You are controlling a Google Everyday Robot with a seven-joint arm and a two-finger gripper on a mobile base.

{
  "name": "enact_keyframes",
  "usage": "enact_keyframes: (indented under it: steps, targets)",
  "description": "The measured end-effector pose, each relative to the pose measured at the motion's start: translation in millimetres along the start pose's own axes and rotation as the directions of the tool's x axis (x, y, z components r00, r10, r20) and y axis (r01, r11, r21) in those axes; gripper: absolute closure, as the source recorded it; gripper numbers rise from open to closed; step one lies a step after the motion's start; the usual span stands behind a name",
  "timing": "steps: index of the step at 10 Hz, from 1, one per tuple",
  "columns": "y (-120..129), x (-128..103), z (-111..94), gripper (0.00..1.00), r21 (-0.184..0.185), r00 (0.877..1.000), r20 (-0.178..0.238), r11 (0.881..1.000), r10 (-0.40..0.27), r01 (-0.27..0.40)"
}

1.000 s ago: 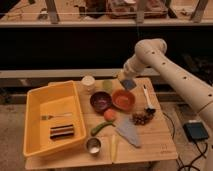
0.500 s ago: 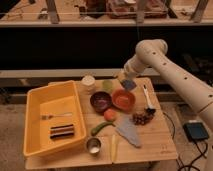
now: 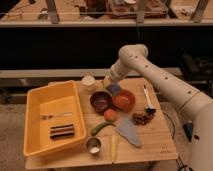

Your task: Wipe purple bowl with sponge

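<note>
Step in hand: securing the sponge. The gripper (image 3: 107, 81) hangs at the table's (image 3: 150, 145) far edge, claw together, just above the sponge (image 3: 114, 89). It grips the sponge. The purple bowl (image 3: 101, 101) stands just beside the sponge, next to the orange bowl (image 3: 123, 99). Next move: bring the sponge down into the purple bowl.

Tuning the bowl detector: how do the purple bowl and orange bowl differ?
The purple bowl is dark maroon; the orange bowl is bright orange-red. The purple bowl sits beside the yellow bin; the orange bowl farther from it. Both round, upright, similar size. The shut tool hangs behind them, by the sponge.
</note>
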Motion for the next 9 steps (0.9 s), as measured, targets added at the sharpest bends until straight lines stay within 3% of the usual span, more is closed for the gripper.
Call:
enact_keyframes:
  steps: [2, 4, 6, 9]
  targets:
    - [-21, 3, 41, 1.00, 0.034, 0.996, 0.069, 0.998, -0.056, 0.054]
    - [-25, -7, 68, 1.00, 0.053, 0.988, 0.130, 0.995, -0.087, 0.080]
    - [-24, -13, 75, 1.00, 0.054, 0.982, 0.165, 0.995, -0.094, 0.086]
    - [-20, -19, 77, 1.00, 0.028, 0.971, 0.211, 0.994, -0.112, 0.108]
